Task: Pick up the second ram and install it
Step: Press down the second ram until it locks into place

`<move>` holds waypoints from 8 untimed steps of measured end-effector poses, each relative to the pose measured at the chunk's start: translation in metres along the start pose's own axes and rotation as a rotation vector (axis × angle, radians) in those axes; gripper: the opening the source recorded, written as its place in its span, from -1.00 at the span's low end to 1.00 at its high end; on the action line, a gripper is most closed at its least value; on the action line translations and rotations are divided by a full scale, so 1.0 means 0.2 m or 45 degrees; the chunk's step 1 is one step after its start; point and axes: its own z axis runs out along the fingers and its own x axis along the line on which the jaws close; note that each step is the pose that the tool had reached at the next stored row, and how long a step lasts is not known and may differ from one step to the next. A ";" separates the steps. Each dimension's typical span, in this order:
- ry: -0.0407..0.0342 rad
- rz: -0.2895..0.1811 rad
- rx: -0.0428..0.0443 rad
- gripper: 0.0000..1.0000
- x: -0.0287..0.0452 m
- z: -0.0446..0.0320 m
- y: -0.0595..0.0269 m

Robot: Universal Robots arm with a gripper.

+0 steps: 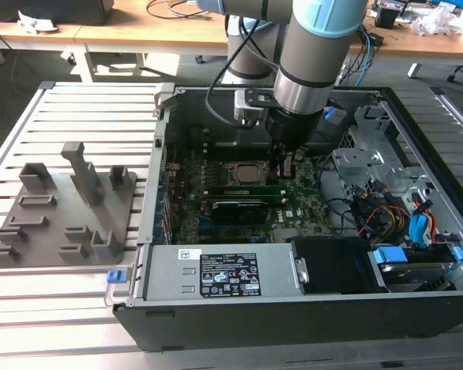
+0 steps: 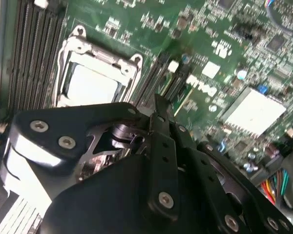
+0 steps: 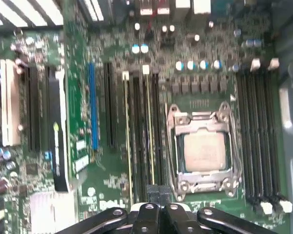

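Inside PC case (image 1: 417, 308), gripper (image 3: 158, 192) sits over apparently seated second ram (image 3: 149, 136).

Open black metal computer case (image 1: 417, 308): grey plastic holder tray (image 1: 62, 223) at its exterior-view left; large green motherboard (image 1: 301, 204) inside it.

Slatted white table (image 1: 77, 301) filling the exterior view, grey holder tray (image 1: 62, 208) at left, open computer case (image 1: 309, 308) at centre-right.

Second ram (image 3: 149, 141) — upright in slot
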 end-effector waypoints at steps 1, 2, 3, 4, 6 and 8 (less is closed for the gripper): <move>0.0003 -0.010 0.000 -0.79 -0.013 0.017 -0.001; 0.0003 -0.019 -0.001 -0.79 -0.016 0.024 -0.002; 0.0009 -0.024 -0.001 -0.79 -0.016 0.030 -0.005; 0.0011 -0.027 -0.001 -0.79 -0.016 0.036 -0.008; 0.0023 -0.030 -0.002 -0.79 -0.016 0.051 -0.012; 0.0027 -0.032 -0.002 -0.79 -0.015 0.070 -0.017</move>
